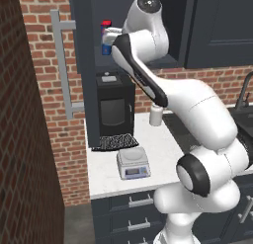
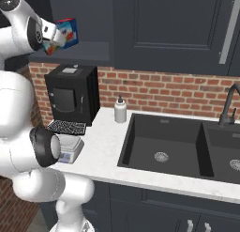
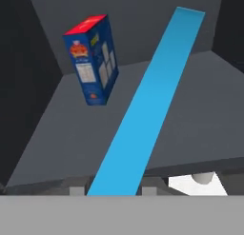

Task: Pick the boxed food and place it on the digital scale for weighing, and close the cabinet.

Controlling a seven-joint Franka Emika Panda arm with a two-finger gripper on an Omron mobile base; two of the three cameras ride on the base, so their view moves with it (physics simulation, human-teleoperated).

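You have the pincer (image 2: 52, 38) raised at the open cabinet (image 1: 84, 65), clamped on the light-blue boxed food (image 2: 65, 34), whose thin edge runs up between the fingertips in the hand view. A tall red-and-blue box (image 3: 93, 58) stands behind on the cabinet shelf (image 3: 190, 115). On the counter (image 1: 158, 144) below, the digital scale (image 1: 132, 163) sits before the black coffee machine (image 1: 114, 107).
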